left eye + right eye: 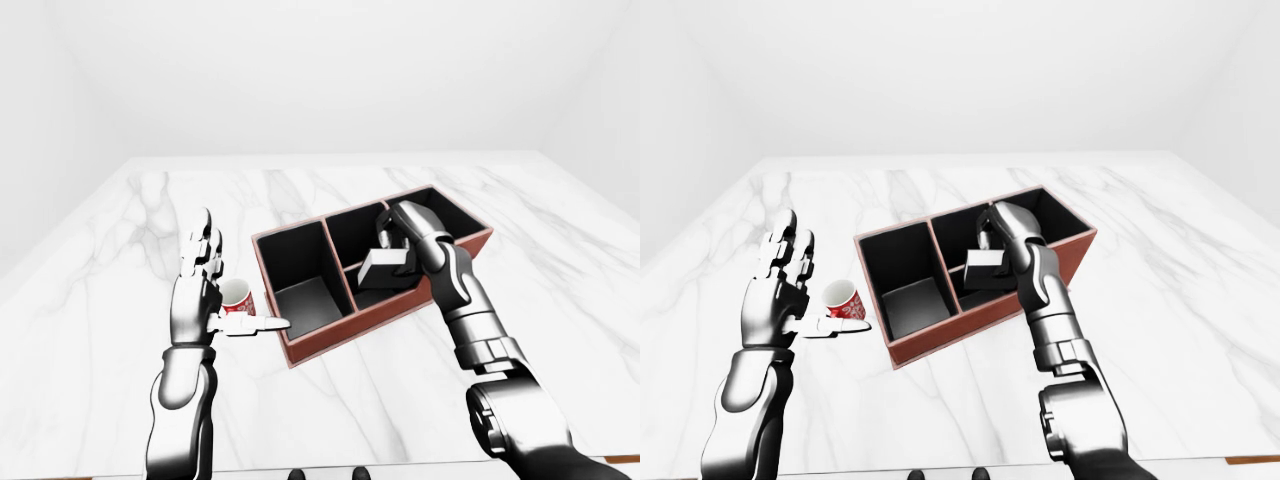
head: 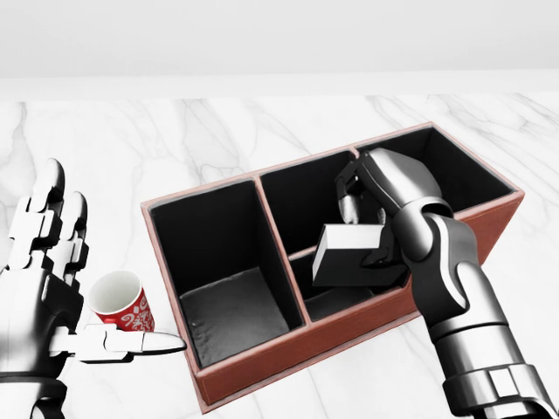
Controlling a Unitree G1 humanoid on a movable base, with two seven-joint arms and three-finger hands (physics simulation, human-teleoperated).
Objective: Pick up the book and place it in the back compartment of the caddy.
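Note:
The book (image 2: 346, 257) is a pale grey block. My right hand (image 2: 367, 229) is shut on it and holds it tilted over the caddy's middle section, above the divider between that section's upper and lower compartments. The caddy (image 2: 262, 368) is a red-brown box with a black inside, set at an angle on the marble table. It has a large left compartment, a split middle and a right compartment. My left hand (image 2: 51, 262) is open and empty left of the caddy, fingers up, thumb pointing at the caddy.
A red and white patterned cup (image 2: 120, 303) stands on the white marble table (image 2: 192, 140), just by my left hand and left of the caddy. The table's far edge meets plain white walls in the left-eye view.

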